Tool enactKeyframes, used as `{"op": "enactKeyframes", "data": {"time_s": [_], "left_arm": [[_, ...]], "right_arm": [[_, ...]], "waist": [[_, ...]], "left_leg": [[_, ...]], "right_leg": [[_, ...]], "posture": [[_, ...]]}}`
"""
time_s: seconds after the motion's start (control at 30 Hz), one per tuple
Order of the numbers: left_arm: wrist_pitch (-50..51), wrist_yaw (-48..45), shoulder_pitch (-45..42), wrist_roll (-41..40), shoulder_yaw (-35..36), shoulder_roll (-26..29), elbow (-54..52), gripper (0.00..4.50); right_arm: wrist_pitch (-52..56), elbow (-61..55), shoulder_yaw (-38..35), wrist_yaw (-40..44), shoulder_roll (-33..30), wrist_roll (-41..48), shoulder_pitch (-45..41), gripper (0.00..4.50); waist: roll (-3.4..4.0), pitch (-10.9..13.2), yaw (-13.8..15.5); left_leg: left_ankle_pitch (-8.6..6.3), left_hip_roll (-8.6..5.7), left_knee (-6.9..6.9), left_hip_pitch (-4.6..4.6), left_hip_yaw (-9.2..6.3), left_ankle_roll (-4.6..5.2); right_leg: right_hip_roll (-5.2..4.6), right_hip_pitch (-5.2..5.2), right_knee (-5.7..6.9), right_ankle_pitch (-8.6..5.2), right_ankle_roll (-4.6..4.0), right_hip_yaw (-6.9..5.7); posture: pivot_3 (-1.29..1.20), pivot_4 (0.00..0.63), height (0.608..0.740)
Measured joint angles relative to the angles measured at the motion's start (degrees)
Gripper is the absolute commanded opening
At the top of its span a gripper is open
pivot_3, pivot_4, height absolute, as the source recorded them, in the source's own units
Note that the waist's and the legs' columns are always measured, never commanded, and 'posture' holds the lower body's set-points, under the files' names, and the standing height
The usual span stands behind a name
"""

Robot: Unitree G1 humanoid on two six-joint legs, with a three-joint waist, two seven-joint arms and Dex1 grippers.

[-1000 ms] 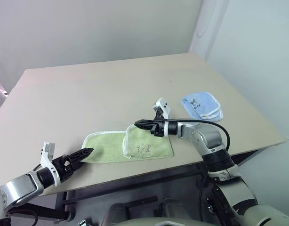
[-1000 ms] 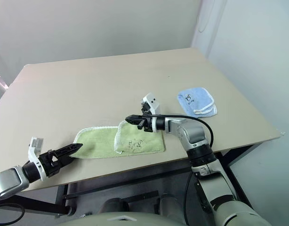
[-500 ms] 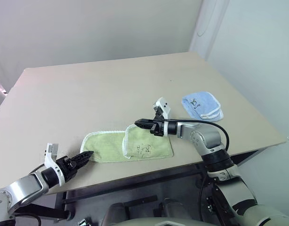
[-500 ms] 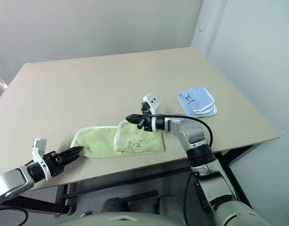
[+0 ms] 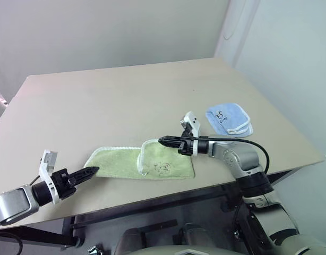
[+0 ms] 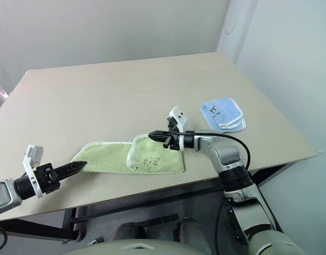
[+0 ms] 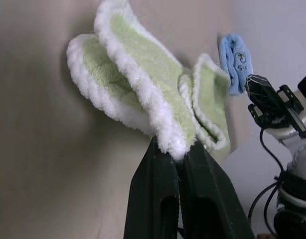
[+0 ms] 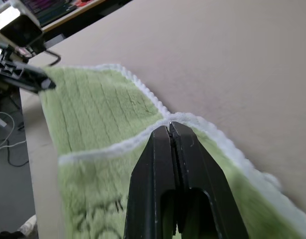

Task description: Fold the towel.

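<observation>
At about eight o'clock in the head view, the left tool (image 5: 90,171) reaches in from the near left of the desk (image 5: 115,101), its two black fingers (image 7: 163,189) pressed together on the white-stitched left end of the towel (image 5: 120,162). In the left wrist view that end is pinched between the fingers and raised off the desk, the cloth curling back in a loose wave. The towel itself, light green and ribbed, lies along the near edge of the desk at roughly six o'clock, stretched left to right, with its right part already doubled over so that a white-edged flap sits on top and a small dark motif (image 5: 163,168) shows on it. Just past the middle, the right tool (image 5: 164,141) points left from about four o'clock, its fingers (image 8: 165,149) closed together above the white edge of that folded flap, holding nothing; in the right wrist view the edging runs across right at the fingertips. Farther right, at about three o'clock and well apart from the towel, a small blue cloth (image 5: 228,120) with white trim lies folded flat on the desk near the right edge.
</observation>
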Motion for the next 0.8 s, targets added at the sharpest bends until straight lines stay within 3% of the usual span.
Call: {"op": "enactKeyframes", "data": {"time_s": [0.17, 0.33, 0.57, 0.8], "left_arm": [[-0.20, -6.80, -9.93, 7.50, -3.66, 4.11, 1.36, 0.05], [0.35, -12.89, -18.21, 12.88, -9.61, 4.15, 1.36, 0.05], [0.32, -29.61, -31.07, 26.08, -25.89, 6.05, -1.29, 0.05], [-5.34, -43.18, -42.86, 39.48, -39.30, 0.21, 2.60, 0.05]], "right_arm": [[0.49, -1.67, -3.07, 1.44, -3.89, 1.90, 1.50, 0.00], [1.60, -2.92, -4.66, 1.79, -7.43, 2.51, 4.20, 0.00], [2.80, -10.38, -7.37, 2.19, -13.52, 3.77, 12.62, 0.00], [3.76, -13.74, -13.26, -1.74, -15.62, 4.75, 18.61, 0.00]], "waist": [[0.00, 0.01, 0.09], [-0.02, 0.01, 0.00], [-0.04, 0.04, 0.11], [-0.07, 0.06, 0.27]], "left_leg": [[0.02, -0.05, 0.04, -0.04, -0.06, -0.01], [0.02, -0.06, -0.02, -0.07, -0.07, 0.00], [0.03, -0.15, 0.06, -0.08, -0.14, 0.01], [0.04, -0.16, 0.13, -0.04, -0.19, 0.03]], "right_leg": [[-0.02, 0.07, -0.02, 0.00, 0.01, -0.11], [-0.01, 0.06, -0.05, -0.04, 0.14, -0.10], [-0.01, 0.14, -0.04, -0.08, 0.23, -0.11], [0.00, 0.26, -0.05, -0.07, 0.30, -0.10]], "posture": [[0.00, 0.000, 0.740], [0.00, 0.000, 0.740], [0.00, 0.000, 0.740], [0.00, 0.000, 0.740]]}}
